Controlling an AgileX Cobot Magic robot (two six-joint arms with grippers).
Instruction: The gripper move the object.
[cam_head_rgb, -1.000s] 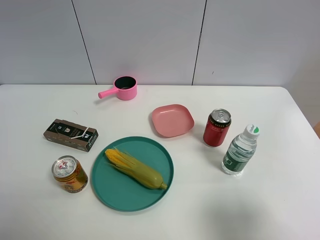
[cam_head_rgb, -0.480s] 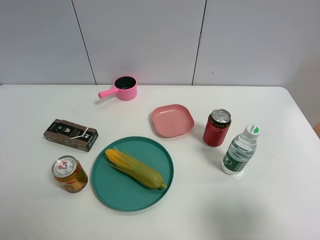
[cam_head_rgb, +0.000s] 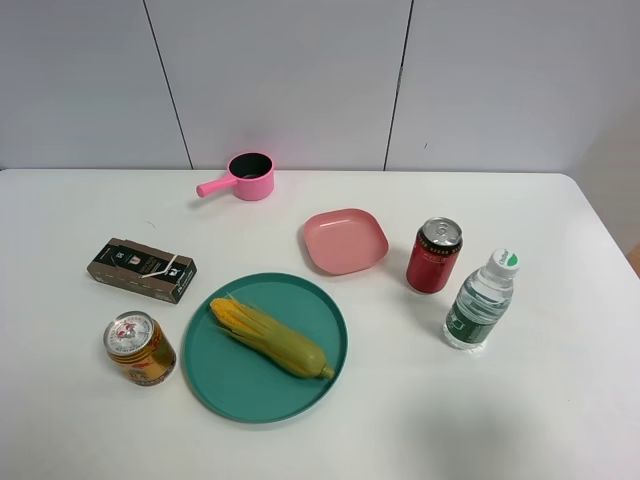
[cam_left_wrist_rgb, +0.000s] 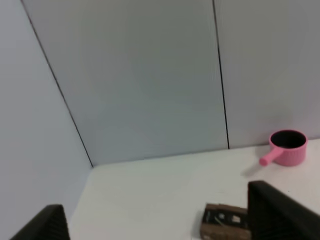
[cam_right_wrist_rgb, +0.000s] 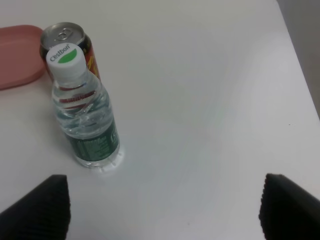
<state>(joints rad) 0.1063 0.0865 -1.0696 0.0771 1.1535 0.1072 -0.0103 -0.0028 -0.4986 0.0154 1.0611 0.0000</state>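
On the left of the white table (cam_head_rgb: 560, 400) a gold can (cam_head_rgb: 139, 348) stands near a dark box (cam_head_rgb: 141, 269). Next comes a big green plate (cam_head_rgb: 222, 383) with a corn cob (cam_head_rgb: 268, 337) lying on it. A pink pot (cam_head_rgb: 243, 177) sits at the back. Then there is a small pink dish (cam_head_rgb: 345, 240), and a red can (cam_head_rgb: 433, 255) just beside it. Last comes the water bottle (cam_head_rgb: 480, 301) — it stands upright on the right side, close to the red can but not touching it.

No arm shows in the high view. The right gripper (cam_right_wrist_rgb: 162, 212) hangs above the table next to the bottle (cam_right_wrist_rgb: 85, 114), looking down at it. Its two black fingers (cam_right_wrist_rgb: 37, 207) are spread wide, with nothing between them. The left gripper (cam_left_wrist_rgb: 160, 220) is held up at the far left, facing the wall, with its fingers (cam_left_wrist_rgb: 277, 215) wide apart too.

The right gripper looks best placed to do the job, since the bottle is on its side. It should come down with one finger on each side of the bottle, at the green label, and squeeze gently — clear plastic is soft and slippery. It should also stay away from the red can, which could tip over.
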